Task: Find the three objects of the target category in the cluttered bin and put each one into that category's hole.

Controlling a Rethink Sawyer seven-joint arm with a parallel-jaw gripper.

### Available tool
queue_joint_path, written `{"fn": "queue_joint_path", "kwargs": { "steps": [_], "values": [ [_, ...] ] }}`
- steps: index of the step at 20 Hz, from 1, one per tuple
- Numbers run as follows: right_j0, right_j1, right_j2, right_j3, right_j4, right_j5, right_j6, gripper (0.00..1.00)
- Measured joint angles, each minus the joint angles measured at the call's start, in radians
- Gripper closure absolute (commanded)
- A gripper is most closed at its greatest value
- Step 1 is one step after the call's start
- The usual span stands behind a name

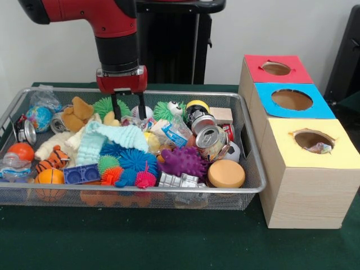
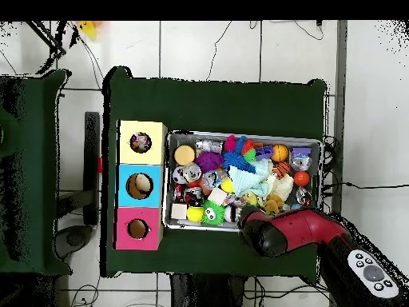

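Observation:
My gripper (image 1: 128,110) hangs open over the back of the wire-mesh bin (image 1: 247,146), its two black fingers just above the clutter with nothing held between them. Under it lie a light-blue knitted cloth (image 1: 115,136) and a green spiky ball (image 1: 104,106). A crushed silver can (image 1: 212,141) and a second can (image 1: 201,121) lie right of the centre. A purple spiky toy (image 1: 183,161) and a blue spiky ball (image 1: 135,160) sit near the front. In the overhead view the red arm (image 2: 291,232) covers the gripper at the bin's (image 2: 166,180) lower edge.
Three wooden boxes stand beside the bin: red top (image 1: 277,68), blue top (image 1: 292,100), yellow top (image 1: 312,140), each with a round hole. Something shows inside the yellow (image 2: 141,143) and blue (image 2: 140,185) holes. A plush tiger (image 1: 53,158) and an orange ball (image 1: 49,176) lie at the left.

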Motion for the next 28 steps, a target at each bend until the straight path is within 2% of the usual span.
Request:
{"fn": "queue_joint_path", "kwargs": {
  "steps": [18, 19, 28],
  "values": [
    [0.000, -0.001, 0.018, 0.000, 0.006, 0.000, 0.000, 0.00],
    [0.000, -0.001, 0.018, 0.000, 0.006, 0.000, 0.000, 1.00],
    [0.019, -0.010, 0.018, 0.000, 0.005, 0.000, 0.000, 1.00]
  ]
}}
